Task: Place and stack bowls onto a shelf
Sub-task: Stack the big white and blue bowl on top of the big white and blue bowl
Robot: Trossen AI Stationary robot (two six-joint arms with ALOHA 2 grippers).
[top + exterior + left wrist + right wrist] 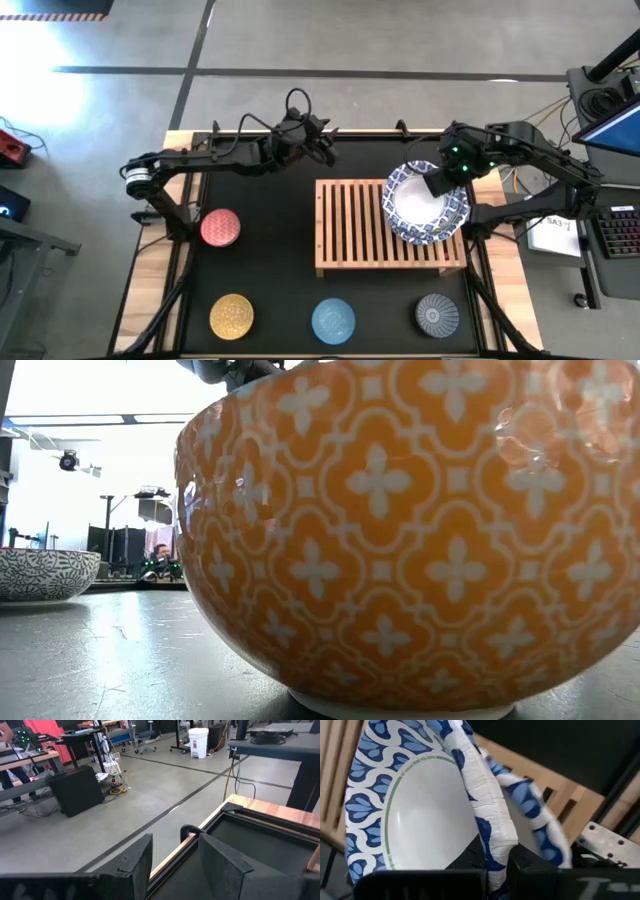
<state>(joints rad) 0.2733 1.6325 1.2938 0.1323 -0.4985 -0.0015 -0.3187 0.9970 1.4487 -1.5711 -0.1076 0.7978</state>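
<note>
Bowls, white with blue rims (427,204), sit stacked on the shelf's (350,226) right end, the right gripper (495,862) pinching the top bowl's rim (487,827), while the left gripper (172,865) hangs empty and spread near the table's (270,290) far edge.

White bowl (427,815) (blue leaf rim), pale-wood shelf (350,225).

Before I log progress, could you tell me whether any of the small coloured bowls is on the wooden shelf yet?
No: the red, yellow, light blue and dark grey bowls all sit on the black mat, off the shelf.
</note>
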